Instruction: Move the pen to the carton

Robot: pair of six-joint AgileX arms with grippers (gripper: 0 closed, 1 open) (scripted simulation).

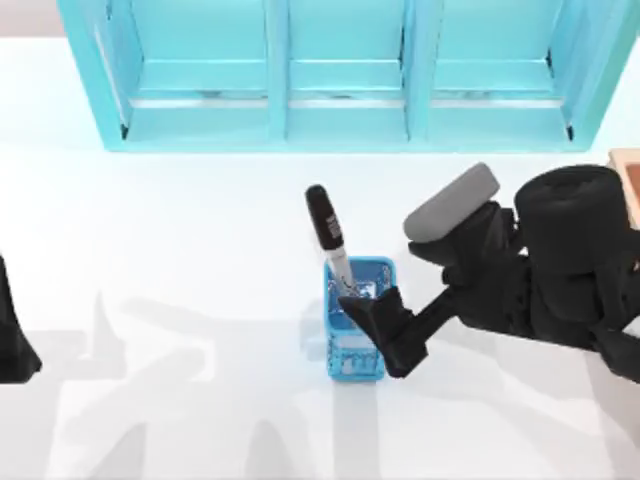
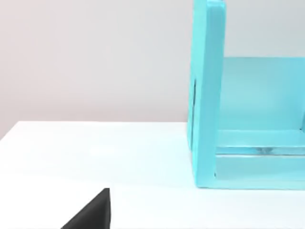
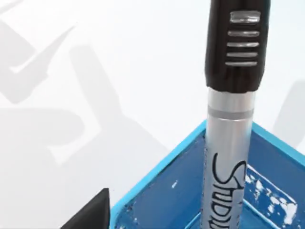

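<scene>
Open table (image 1: 200,260) left of cup (image 1: 357,320); shelf unit (image 1: 340,70) behind.

Your right arm (image 1: 540,270) is chunky matte black, blocky stacked segments, one rounded grey cylinder on top, left arm (image 1: 15,335) just a black wedge

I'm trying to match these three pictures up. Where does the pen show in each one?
Top view: the pen stands tilted in the blue cup at mid-table, the right gripper at the cup.
Left wrist view: the pen is not in it; it has the turquoise shelf unit.
Right wrist view: the pen rises from the blue cup.
Shared landmark: the blue cup.
</scene>
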